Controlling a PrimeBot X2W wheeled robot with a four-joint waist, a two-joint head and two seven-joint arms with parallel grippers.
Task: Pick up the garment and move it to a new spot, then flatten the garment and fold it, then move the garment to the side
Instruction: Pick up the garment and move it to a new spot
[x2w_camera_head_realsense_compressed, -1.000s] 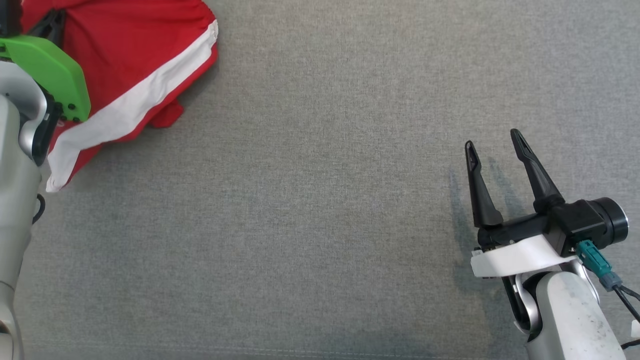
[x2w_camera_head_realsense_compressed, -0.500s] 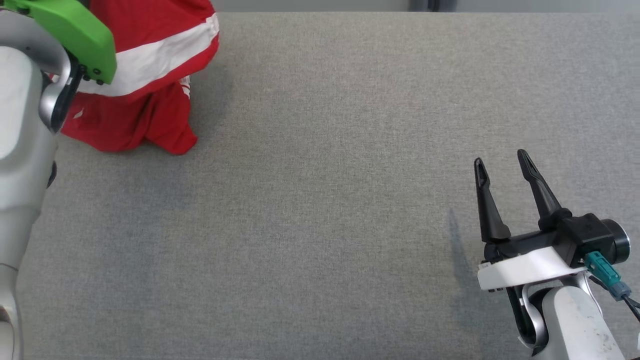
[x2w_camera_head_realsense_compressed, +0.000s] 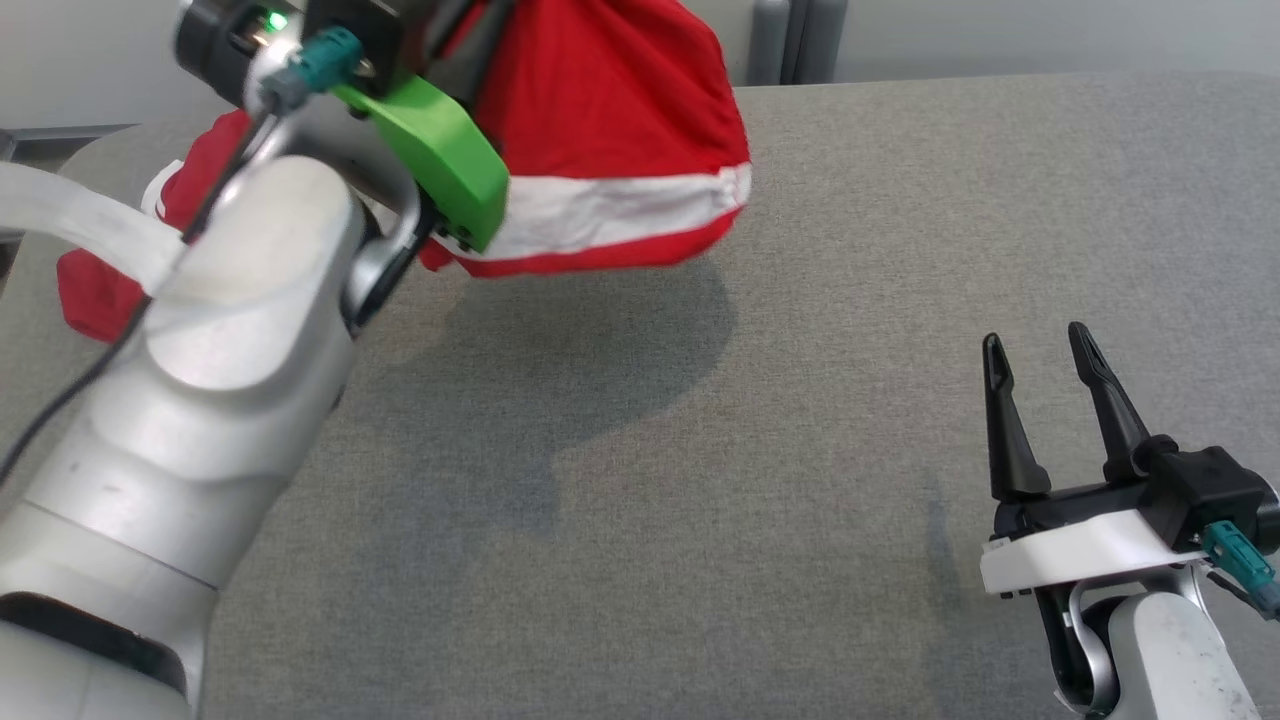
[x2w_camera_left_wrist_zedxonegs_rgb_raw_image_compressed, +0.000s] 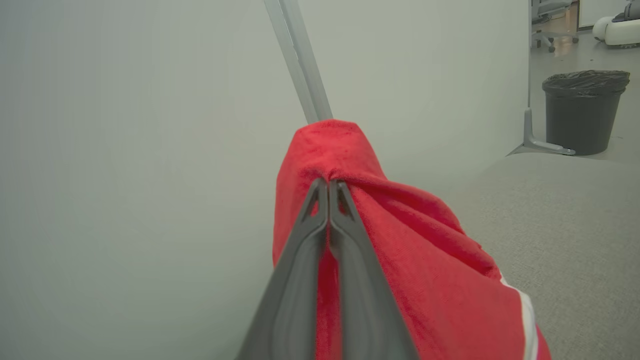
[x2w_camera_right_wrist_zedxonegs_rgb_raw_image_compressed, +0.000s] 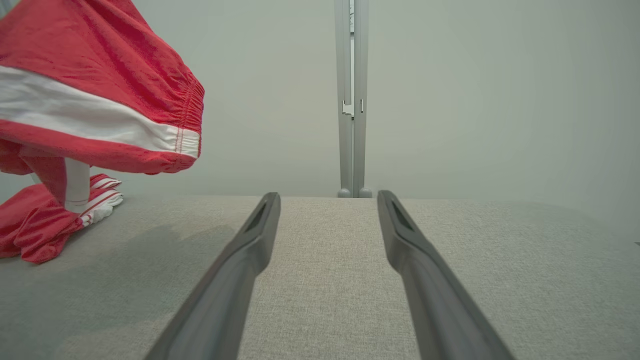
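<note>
The garment (x2w_camera_head_realsense_compressed: 610, 130) is red with a white stripe. It hangs above the grey table (x2w_camera_head_realsense_compressed: 800, 450), and another red garment lies on the table at the far left (x2w_camera_head_realsense_compressed: 95, 290). My left gripper (x2w_camera_left_wrist_zedxonegs_rgb_raw_image_compressed: 328, 182) is shut on a bunched fold of the garment (x2w_camera_left_wrist_zedxonegs_rgb_raw_image_compressed: 430, 260), pinched at the fingertips. In the head view the green wrist mount (x2w_camera_head_realsense_compressed: 440, 150) and pale forearm cover part of the cloth. At the lower right, my right gripper (x2w_camera_head_realsense_compressed: 1034, 336) is open and holds nothing, low over the table. Past the right gripper (x2w_camera_right_wrist_zedxonegs_rgb_raw_image_compressed: 328, 196), the lifted garment (x2w_camera_right_wrist_zedxonegs_rgb_raw_image_compressed: 100, 95) hangs at the upper left.
A pale wall with a grey upright post (x2w_camera_right_wrist_zedxonegs_rgb_raw_image_compressed: 351, 100) stands just behind the table's far edge. A black bin (x2w_camera_left_wrist_zedxonegs_rgb_raw_image_compressed: 582, 110) stands on the floor beyond the table. The garment casts a shadow (x2w_camera_head_realsense_compressed: 600, 350) on the grey cloth surface.
The head camera has tilted up. My left arm has lifted the garment off the far-left table and carried it higher and toward the middle. The right gripper stays open and has moved up a little.
</note>
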